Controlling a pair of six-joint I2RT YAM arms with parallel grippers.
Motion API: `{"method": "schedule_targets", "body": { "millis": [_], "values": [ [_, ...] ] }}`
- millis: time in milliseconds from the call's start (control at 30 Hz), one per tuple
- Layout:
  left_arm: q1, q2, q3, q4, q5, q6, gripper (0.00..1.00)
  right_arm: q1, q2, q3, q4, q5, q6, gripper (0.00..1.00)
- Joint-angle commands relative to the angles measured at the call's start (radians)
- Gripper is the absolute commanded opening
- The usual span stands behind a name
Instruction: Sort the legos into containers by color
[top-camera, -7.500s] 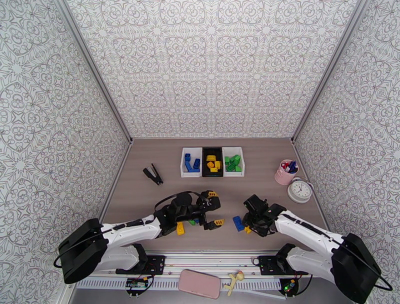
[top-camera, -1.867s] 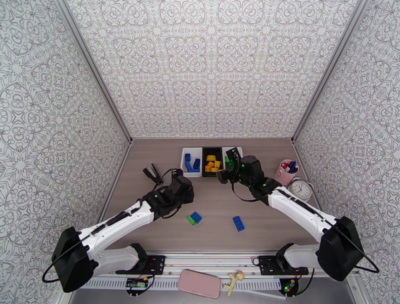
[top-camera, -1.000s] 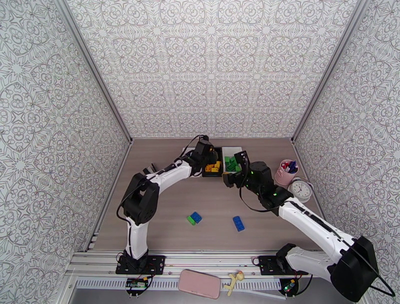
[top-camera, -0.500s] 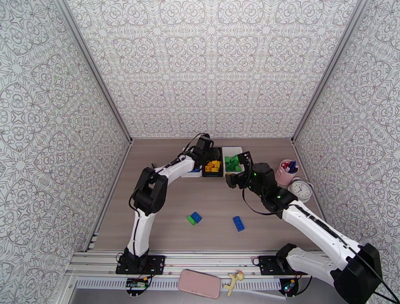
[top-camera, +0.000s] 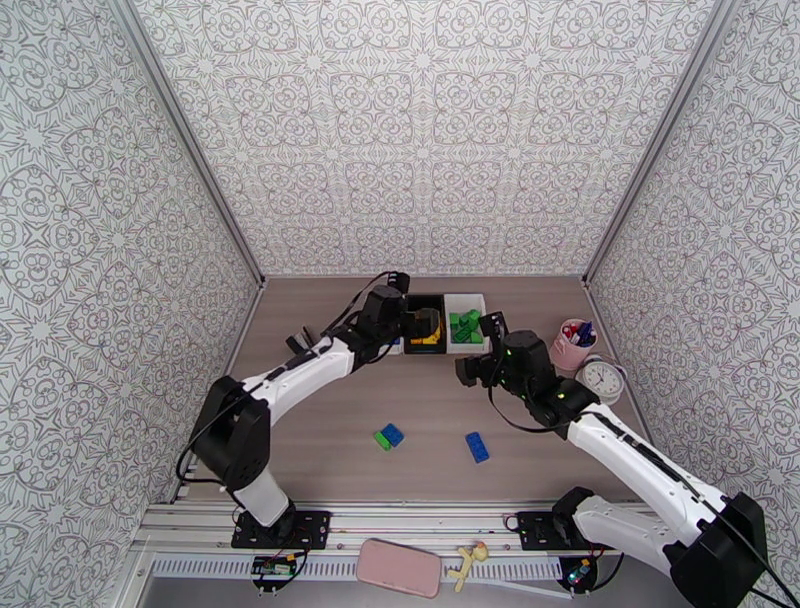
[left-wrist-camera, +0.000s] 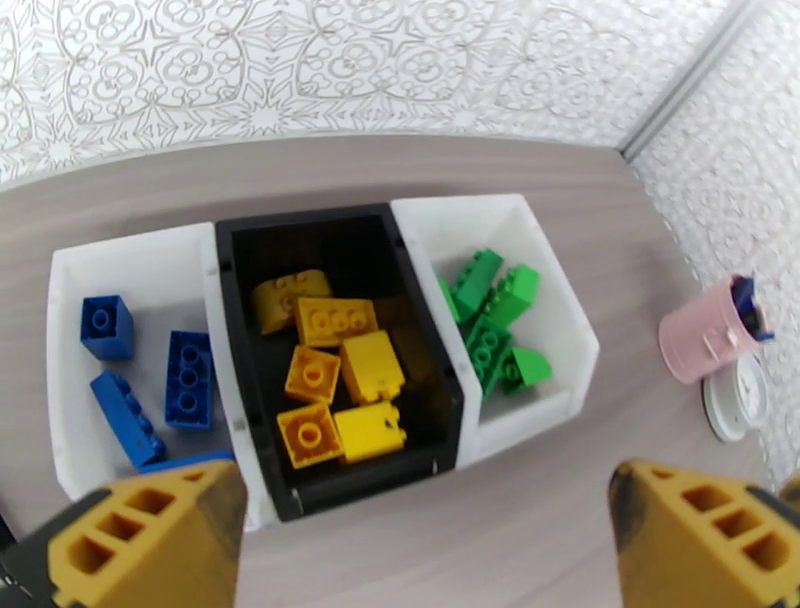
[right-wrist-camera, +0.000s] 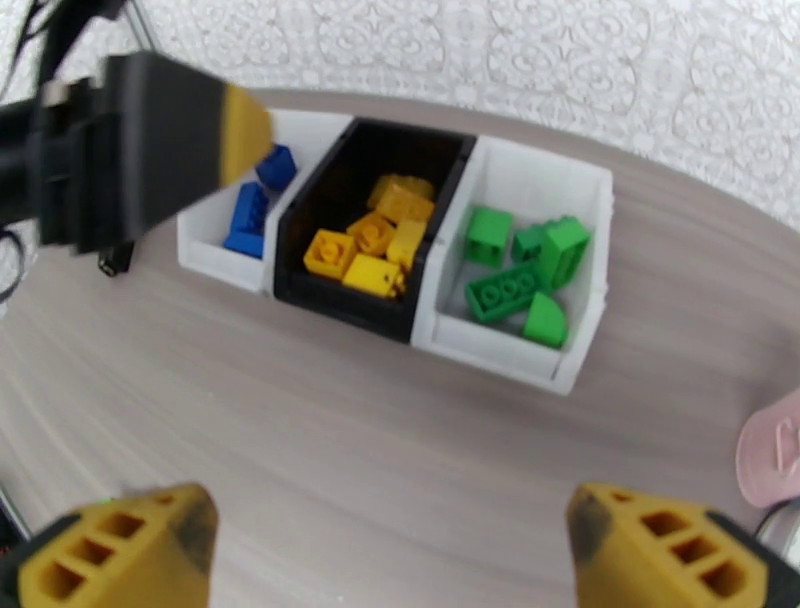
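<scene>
Left gripper (top-camera: 424, 327) over the black bin (top-camera: 428, 300) and right gripper (top-camera: 478, 347) both gape wide, empty; the lone blue brick (top-camera: 477, 446) lies back toward the bases, lengthwise near-to-far, closer to the right arm; the green-blue pair (top-camera: 388, 437) closer to the left.

— Where's the left arm (top-camera: 300, 368)?
— Stretched to the upper centre of the top view, left gripper (top-camera: 420, 328) spread wide.
— And the other?
— The right gripper (top-camera: 478, 347) is mid-frame, seemingly tilted down, also wide.
</scene>
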Motion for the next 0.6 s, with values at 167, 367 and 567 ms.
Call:
{"method": "schedule_targets", "body": {
  "millis": [167,367,567],
  "values": [
    [-0.027,-0.248,-0.285,0.082,0.116,0.185,1.0,0.068,-0.024,-0.056,-0.215,0.036,0.131,0.96],
    [-0.06,-0.415,-0.443,0.095,0.203,0.314,1.0,0.151,-0.005,-0.1,-0.29,0.034,0.23,0.96],
    [-0.076,-0.539,-0.512,0.022,0.301,0.427,1.0,0.194,0.052,-0.132,-0.338,-0.002,0.286,0.97]
  ]
}}
